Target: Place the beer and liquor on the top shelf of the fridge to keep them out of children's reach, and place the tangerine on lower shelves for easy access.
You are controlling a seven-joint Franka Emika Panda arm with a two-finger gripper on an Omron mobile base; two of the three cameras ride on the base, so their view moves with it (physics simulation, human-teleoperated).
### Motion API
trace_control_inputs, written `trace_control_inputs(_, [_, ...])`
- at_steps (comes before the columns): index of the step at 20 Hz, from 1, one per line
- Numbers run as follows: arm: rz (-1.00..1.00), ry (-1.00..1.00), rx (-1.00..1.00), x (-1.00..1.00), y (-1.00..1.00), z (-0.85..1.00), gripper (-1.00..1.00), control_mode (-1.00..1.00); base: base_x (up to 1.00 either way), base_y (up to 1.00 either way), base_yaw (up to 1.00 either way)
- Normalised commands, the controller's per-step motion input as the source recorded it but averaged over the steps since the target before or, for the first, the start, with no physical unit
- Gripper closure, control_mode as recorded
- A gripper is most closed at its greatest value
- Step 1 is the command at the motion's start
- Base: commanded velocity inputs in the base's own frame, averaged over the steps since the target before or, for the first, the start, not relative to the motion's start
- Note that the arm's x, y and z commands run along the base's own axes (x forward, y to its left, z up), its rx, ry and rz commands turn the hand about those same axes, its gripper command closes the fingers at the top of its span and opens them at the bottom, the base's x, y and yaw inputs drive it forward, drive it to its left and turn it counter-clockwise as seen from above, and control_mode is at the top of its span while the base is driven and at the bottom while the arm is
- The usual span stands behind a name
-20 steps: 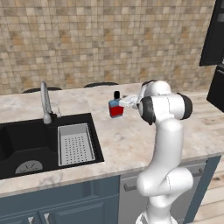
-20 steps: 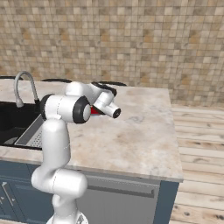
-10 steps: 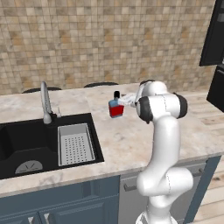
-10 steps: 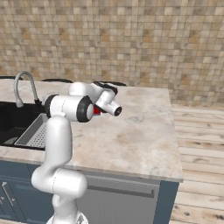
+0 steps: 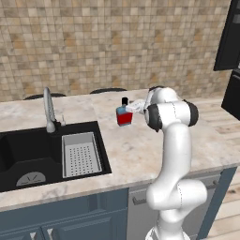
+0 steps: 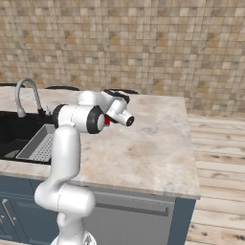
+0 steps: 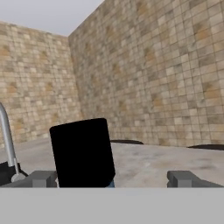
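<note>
Now: tool point(image 7: 112, 178) jaws apart | liquor point(image 5: 124, 114) cap between fingertips, nearer one side

wall: tan and brown mosaic tile backsplash point(image 5: 117, 47) behind the whole counter, meeting a second tiled wall at a corner in the hand view
counter: pale beige marble worktop point(image 5: 140, 154) with a straight front edge
sink: black recessed basin point(image 5: 28, 154) set in the worktop on the left, with a grey perforated rack point(image 5: 80, 153) in its right part
tap: curved silver metal faucet point(image 5: 48, 110) behind the basin (upright)
cabinets: dark blue-grey panelled fronts point(image 5: 70, 220) under the worktop, beside a grey appliance panel point(image 6: 129, 225)
floor: light wooden planks point(image 6: 215, 162) to the right of the counter
light: even, with soft shadows
</note>
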Motion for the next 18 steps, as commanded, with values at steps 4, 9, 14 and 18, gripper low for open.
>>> trace_control_inputs(4, [0.0, 0.0, 0.0, 0.0, 0.1, -0.06, -1.0, -1.0, 0.0, 0.0, 0.0])
trace_control_inputs(9, [0.0, 0.0, -0.03, -0.01, 0.19, -0.03, -1.0, -1.0, 0.0, 0.0, 0.0])
trace_control_inputs(14, [0.0, 0.0, -0.04, -0.02, 0.18, 0.0, -1.0, -1.0, 0.0, 0.0, 0.0])
trace_control_inputs(18, [0.0, 0.0, -0.03, 0.0, 0.14, 0.0, -1.0, -1.0, 0.0, 0.0, 0.0])
